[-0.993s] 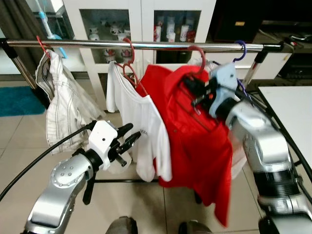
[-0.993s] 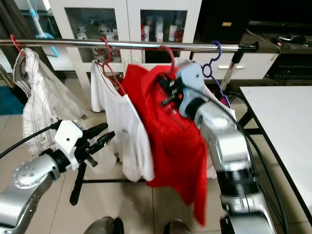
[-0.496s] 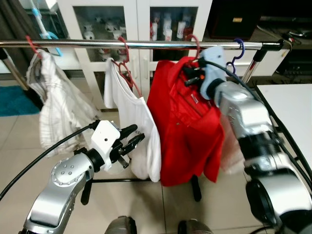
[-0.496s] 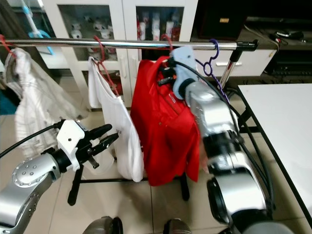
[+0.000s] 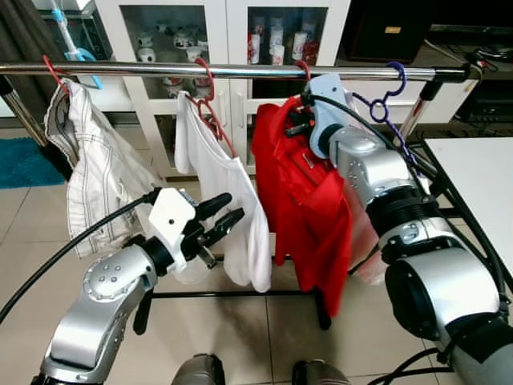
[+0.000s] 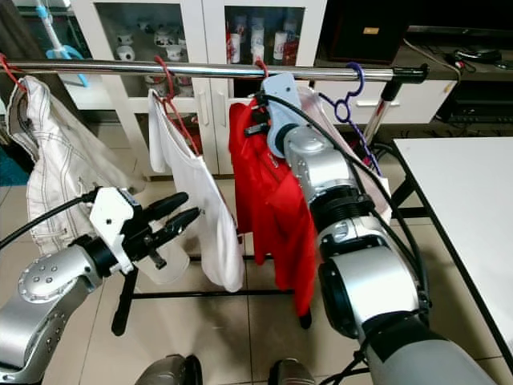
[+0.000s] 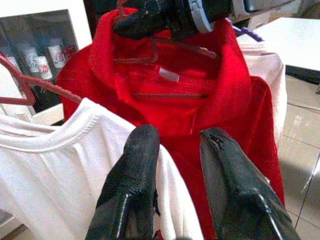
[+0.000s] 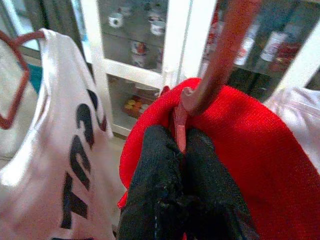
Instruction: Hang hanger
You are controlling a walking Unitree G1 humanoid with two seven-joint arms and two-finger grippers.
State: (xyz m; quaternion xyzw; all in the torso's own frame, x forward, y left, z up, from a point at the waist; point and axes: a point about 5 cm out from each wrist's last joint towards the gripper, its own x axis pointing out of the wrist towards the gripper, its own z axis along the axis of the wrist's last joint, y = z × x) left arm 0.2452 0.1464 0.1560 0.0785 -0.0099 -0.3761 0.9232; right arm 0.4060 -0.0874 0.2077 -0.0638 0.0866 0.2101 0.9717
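Red hanger point(image 8: 186, 107) (shirted) on rail point(image 5: 240, 71), in right gripper point(image 8: 181, 145).

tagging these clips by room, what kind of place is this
Most likely a living or laundry area of a home. A metal drying rail carries shirts on hangers, among them a red shirt that the right gripper holds by its hanger. White glass-door cabinets stand behind, on a tiled floor.

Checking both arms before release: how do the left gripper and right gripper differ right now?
The right gripper is raised at the rail, shut on the red hanger carrying the red shirt. The left gripper sits lower, open and holding nothing, beside the white T-shirt. Both have two black fingers.
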